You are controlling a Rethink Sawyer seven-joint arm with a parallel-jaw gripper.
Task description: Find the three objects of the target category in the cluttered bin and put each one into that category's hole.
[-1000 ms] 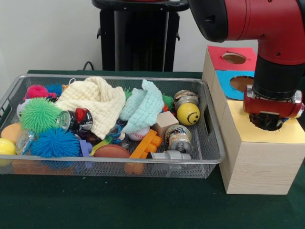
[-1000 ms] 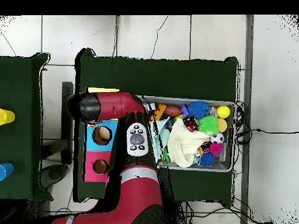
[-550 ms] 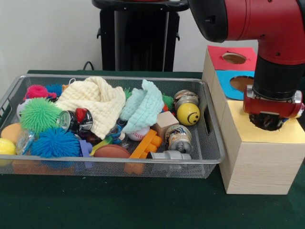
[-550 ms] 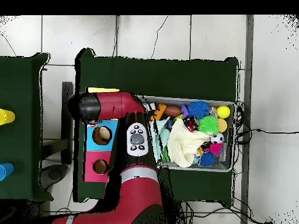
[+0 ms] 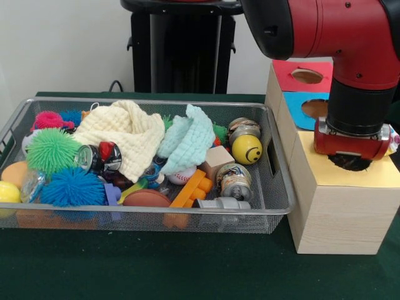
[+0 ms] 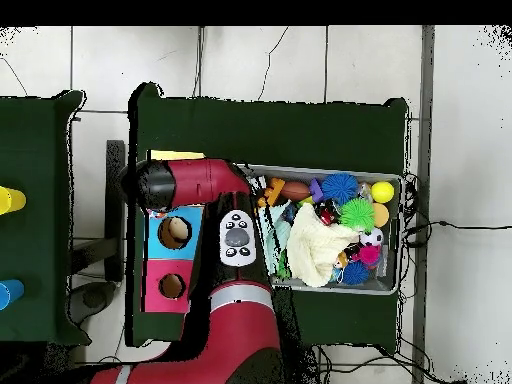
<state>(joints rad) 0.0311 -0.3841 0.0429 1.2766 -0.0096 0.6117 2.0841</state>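
My gripper [image 5: 350, 161] hangs right over the round hole in the yellow top [image 5: 356, 176] of the wooden sorting box, its lower end dark against the hole; nothing shows in its grasp. The wire mesh bin [image 5: 187, 212] to the left holds a yellow knitted cloth [image 5: 125, 134], a mint cloth [image 5: 190, 140], a green spiky ball [image 5: 51, 150], a blue spiky ball [image 5: 72, 186], a smiley ball [image 5: 247, 149], a dented can [image 5: 234, 179] and orange bricks [image 5: 190, 187]. In the overhead view the red arm [image 6: 190, 185] covers the gripper and the yellow hole.
Behind the yellow section, the box has a blue top with a hole [image 5: 315, 107] and a red top with a hole [image 5: 307, 76]; from overhead these are the blue hole [image 6: 174, 232] and red hole [image 6: 171, 286]. The bin [image 6: 325, 170] stands close beside the box on the green table [image 5: 156, 269].
The arm has lowered slightly above the yellow hole and shifted a little left. The bin's contents have not moved.
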